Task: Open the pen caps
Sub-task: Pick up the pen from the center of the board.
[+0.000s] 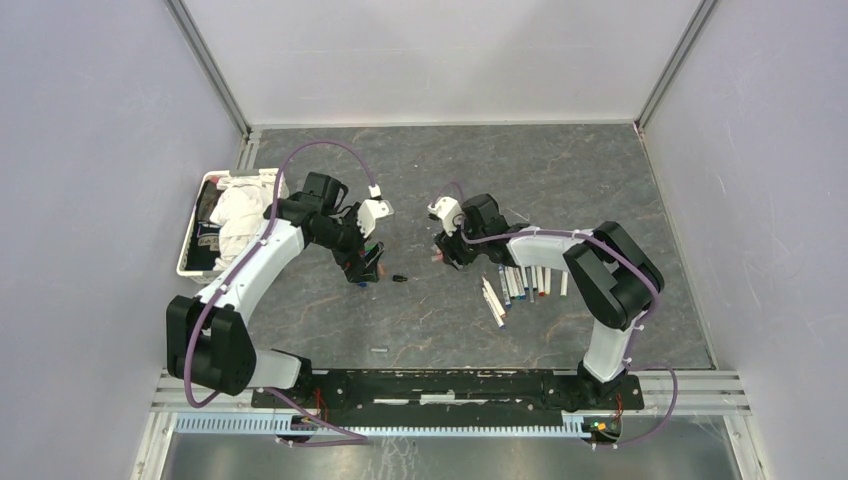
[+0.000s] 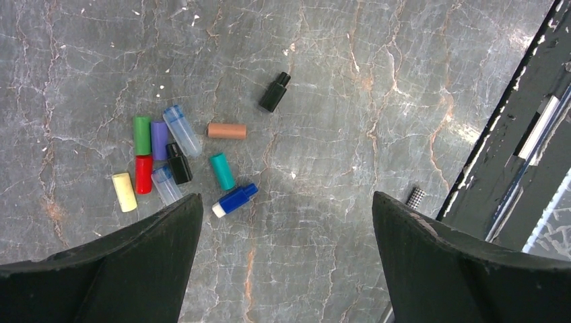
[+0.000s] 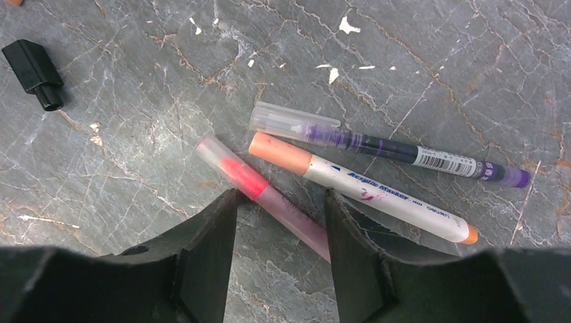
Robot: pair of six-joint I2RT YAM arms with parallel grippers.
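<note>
Several loose pen caps (image 2: 168,161) in green, purple, red, yellow, teal, black and clear lie in a cluster on the grey marble table. A tan cap (image 2: 227,130), a blue cap (image 2: 234,200) and a black cap (image 2: 275,92) lie close by. My left gripper (image 2: 286,198) hovers wide open above the cluster, holding nothing. My right gripper (image 3: 281,195) stands low over a pink pen (image 3: 256,185) that runs slantwise between its part-closed fingers. Beside it lie an orange-capped pen (image 3: 363,192) and a purple pen (image 3: 377,145) under a clear cap. More pens (image 1: 520,285) lie in a row further right.
A white basket (image 1: 190,240) with crumpled white cloth stands at the table's left edge. The black cap (image 1: 399,277) lies between the two grippers. A small pale piece (image 1: 378,350) rests near the front rail. Grey walls close in both sides.
</note>
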